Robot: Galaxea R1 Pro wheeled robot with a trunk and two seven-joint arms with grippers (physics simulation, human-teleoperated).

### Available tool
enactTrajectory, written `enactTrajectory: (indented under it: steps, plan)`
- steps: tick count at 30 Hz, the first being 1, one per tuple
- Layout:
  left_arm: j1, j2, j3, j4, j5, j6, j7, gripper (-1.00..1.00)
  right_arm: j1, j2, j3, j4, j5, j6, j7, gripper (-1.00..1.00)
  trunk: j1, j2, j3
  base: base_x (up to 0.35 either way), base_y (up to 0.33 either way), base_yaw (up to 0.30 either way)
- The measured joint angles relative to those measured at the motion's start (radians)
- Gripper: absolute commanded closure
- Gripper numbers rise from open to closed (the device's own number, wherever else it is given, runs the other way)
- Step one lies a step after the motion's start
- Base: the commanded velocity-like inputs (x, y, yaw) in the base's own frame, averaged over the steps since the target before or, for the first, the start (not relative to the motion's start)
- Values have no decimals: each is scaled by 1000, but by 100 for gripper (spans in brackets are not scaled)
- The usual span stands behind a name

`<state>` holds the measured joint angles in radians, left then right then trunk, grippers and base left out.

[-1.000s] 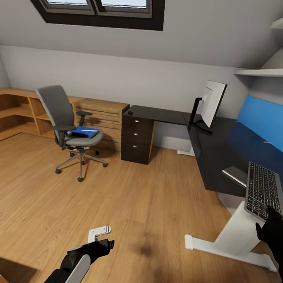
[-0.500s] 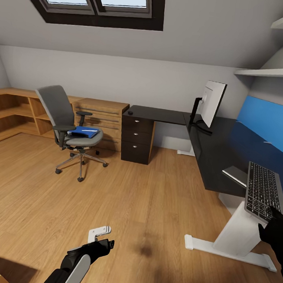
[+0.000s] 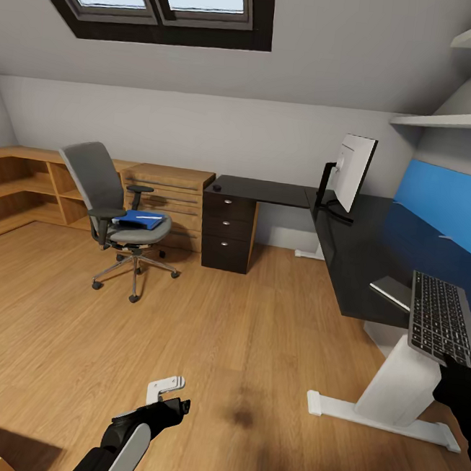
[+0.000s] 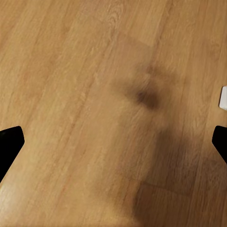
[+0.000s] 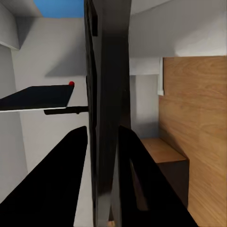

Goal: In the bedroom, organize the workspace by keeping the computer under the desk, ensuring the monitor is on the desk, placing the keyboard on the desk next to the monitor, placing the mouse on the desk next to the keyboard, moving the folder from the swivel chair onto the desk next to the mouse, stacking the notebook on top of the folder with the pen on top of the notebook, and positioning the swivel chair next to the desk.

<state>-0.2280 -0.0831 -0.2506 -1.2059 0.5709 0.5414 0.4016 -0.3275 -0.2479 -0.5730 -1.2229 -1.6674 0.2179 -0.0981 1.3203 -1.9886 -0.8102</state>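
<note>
The dark-grey keyboard [image 3: 441, 319] hangs over the near end of the black desk [image 3: 356, 263], with my right gripper [image 3: 456, 369] shut on its near edge. In the right wrist view the keyboard [image 5: 108, 94] is edge-on between the two black fingers [image 5: 56, 189]. Beyond it is the monitor [image 5: 38, 97] with its red light. The monitor [image 3: 352, 172] stands at the desk's corner. A small dark mouse [image 3: 216, 187] lies on the far wing. A thin grey notebook [image 3: 391, 290] rests near the keyboard. The blue folder [image 3: 139, 219] lies on the swivel chair [image 3: 112, 204]. My left gripper [image 3: 174, 403] hangs open over the floor.
A black drawer unit [image 3: 227, 231] stands under the desk's far wing. A low light-wood cabinet [image 3: 164, 192] runs along the back wall behind the chair. The desk's white leg and foot [image 3: 383, 414] stand near my right arm. Wood floor [image 4: 94, 94] lies below the left gripper.
My right gripper has sunk slightly toward the lower right, and the keyboard has shifted with it. The left arm, chair and desk items are unchanged.
</note>
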Motion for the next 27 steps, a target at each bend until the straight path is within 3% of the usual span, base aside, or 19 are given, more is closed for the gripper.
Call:
enactTrajectory:
  steps: [7,18,27]
  plan:
    - [0,0,0,0,0,0,1,-100,0,0,0,-1,0,1,0,100,0,0,0,0,0,0]
    - [0,0,-27,1,0,0,6,-100,0,6,4,-28,-4,3,4,100,-42,77,34,0,0,0]
    - [0,0,-28,6,0,0,5,-100,0,68,6,-113,1,10,0,100,-77,140,63,0,0,0]
